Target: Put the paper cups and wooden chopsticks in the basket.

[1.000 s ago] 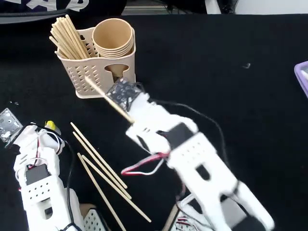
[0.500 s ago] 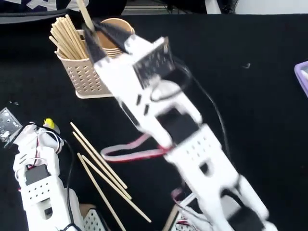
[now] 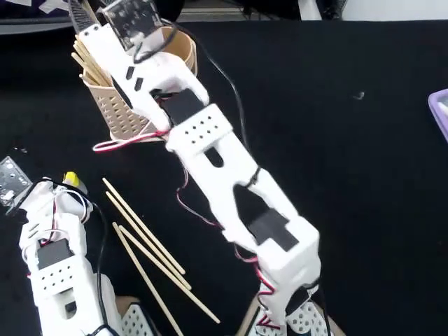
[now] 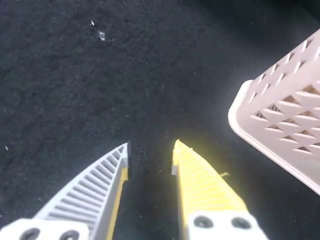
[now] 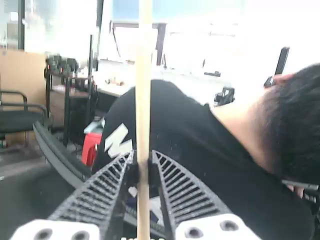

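Observation:
A beige slotted basket (image 3: 117,112) stands at the table's far left, with a bundle of wooden chopsticks (image 3: 85,57) in one compartment and stacked paper cups (image 3: 186,54) in the other. My right arm stretches over it, hiding much of the cups. Above the basket's far side, my right gripper (image 3: 82,15) (image 5: 143,158) is shut on one chopstick (image 5: 145,75), held upright. Several loose chopsticks (image 3: 148,250) lie on the black table. My left gripper (image 4: 150,151) stands open and empty just above the cloth, near a basket corner (image 4: 280,125).
The left arm (image 3: 52,259) sits at the near left, beside the loose chopsticks. A purple tray edge (image 3: 441,112) shows at the far right. The black table (image 3: 350,154) lies bare to the right of my right arm.
My right arm has swung from the table's middle up and back over the basket, carrying the chopstick and turning it upright. The left arm has not moved.

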